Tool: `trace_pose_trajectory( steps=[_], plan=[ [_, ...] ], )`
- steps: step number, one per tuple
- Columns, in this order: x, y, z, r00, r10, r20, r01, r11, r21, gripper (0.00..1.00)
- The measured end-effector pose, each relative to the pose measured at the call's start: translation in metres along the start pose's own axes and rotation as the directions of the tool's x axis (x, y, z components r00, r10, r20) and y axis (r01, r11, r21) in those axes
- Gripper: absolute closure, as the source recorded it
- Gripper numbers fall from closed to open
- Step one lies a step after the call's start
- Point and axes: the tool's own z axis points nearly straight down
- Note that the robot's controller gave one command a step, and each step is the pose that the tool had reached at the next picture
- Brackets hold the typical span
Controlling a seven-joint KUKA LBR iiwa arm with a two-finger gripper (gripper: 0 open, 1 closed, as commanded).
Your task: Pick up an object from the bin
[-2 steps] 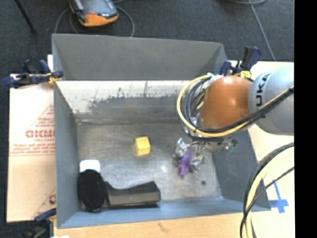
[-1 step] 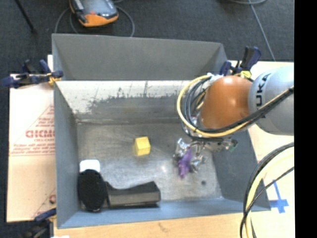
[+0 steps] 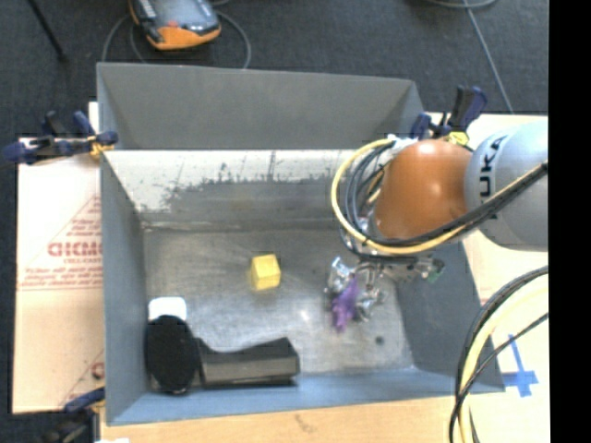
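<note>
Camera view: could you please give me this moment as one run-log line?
tool: low in bin, right side | at tool: small purple item | grip: cannot tell | elsewhere: yellow block, black brush

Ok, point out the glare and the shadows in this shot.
Camera view: a pale sheen lies on the bin floor left of the purple thing; the yellow cube casts barely any shadow; the black object at the lower left is one dark mass; a soft highlight sits on the arm's orange cover.

Robotics lab: KUKA arm (image 3: 499,187) over a grey metal bin (image 3: 259,109), cabled devices (image 3: 175,18) around.
</note>
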Motion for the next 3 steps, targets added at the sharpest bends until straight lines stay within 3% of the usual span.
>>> trace_pose_trajectory(
  steps=[1,3],
  plan=[
    [0.001,0.002,-0.015,1.000,0.001,-0.006,-0.001,1.000,-0.008,1.00],
    [-0.001,-0.001,-0.045,1.000,0.004,0.001,-0.004,1.000,0.003,1.00]
  ],
)
